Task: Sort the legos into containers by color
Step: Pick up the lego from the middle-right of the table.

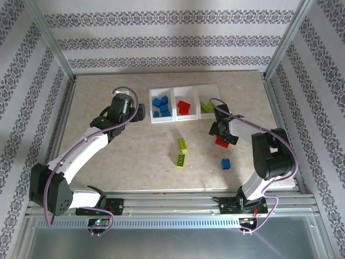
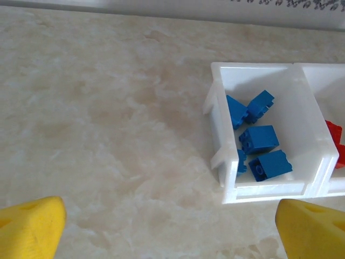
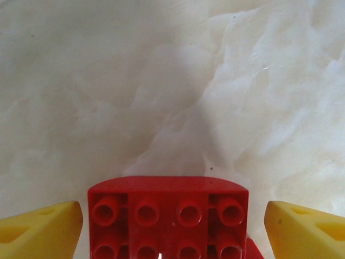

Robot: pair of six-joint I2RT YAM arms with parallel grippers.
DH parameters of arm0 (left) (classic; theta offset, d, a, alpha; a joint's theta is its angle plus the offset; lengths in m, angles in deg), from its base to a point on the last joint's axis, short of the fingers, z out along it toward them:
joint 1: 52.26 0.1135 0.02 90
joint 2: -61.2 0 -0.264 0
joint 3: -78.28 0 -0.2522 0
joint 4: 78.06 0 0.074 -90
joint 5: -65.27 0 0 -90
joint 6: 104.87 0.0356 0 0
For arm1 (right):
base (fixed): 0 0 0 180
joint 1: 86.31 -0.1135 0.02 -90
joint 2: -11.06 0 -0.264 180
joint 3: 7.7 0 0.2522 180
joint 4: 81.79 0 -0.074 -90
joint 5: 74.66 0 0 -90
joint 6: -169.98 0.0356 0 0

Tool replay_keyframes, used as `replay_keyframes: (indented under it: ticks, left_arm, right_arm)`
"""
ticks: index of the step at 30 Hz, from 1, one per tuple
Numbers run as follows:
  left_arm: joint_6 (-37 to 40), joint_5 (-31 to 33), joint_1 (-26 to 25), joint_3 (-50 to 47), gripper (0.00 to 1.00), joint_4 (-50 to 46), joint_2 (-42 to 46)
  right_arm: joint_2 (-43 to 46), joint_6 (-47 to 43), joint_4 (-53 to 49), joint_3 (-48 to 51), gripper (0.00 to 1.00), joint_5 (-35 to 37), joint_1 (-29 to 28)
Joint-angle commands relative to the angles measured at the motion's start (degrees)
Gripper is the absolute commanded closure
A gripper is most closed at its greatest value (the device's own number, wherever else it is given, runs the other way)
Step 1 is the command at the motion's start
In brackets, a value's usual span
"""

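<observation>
**RED BRICK, STRADDLED BY THE RIGHT GRIPPER, NOT YET PINCHED**

Right gripper [image 3: 172, 229]: yellow fingers spread, one on each side of a red studded plastic brick [image 3: 167, 202]. Bare tabletop shows in the gap on both sides, so nothing is pinched. The brick lies flat on the mottled beige table [image 1: 124, 162], right of centre and on the near side of the tray. Its long axis runs from finger to finger, so closing would probably clamp its short ends.

White three-compartment plastic tray [image 1: 161, 122]: far centre. The left compartment holds sorted blue bricks [image 1: 161, 106], the middle sorted red pieces [image 1: 184, 107] (number unclear), and the right sorted lime green bricks [image 1: 206, 107]. The middle compartment lies far and left of the straddled brick. The right arm is much the nearer to both.

Left gripper [image 2: 172, 232]: fingers spread wide and empty, over bare table just left of the blue compartment.

Loose stock: two lime green bricks [image 1: 183, 144] at centre and one loose blue brick [image 1: 226, 163] near right.
</observation>
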Motion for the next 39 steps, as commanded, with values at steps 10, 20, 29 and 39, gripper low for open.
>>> replay_keyframes:
  ticks: [10,20,29,39]
  left_arm:
    - [-2.81,2.85,2.77,-3.45,0.0,1.19,5.28]
    - [-4.04,2.74,3.93,-7.17,0.0,4.94,10.07]
    - [-4.44,1.85,4.42,-8.26,0.0,5.86,11.86]
    - [-4.93,0.75,4.55,-8.45,0.0,6.57,11.77]
  right_arm:
    - [-4.57,-3.13,0.66,-4.36,0.17,-3.17,0.75]
    - [-5.97,-5.44,-0.49,-6.47,0.25,-4.96,0.66]
    - [-7.95,-9.02,-5.91,-9.5,0.23,-6.99,0.22]
    - [-9.15,-11.03,-8.72,-11.13,0.29,-7.92,0.42]
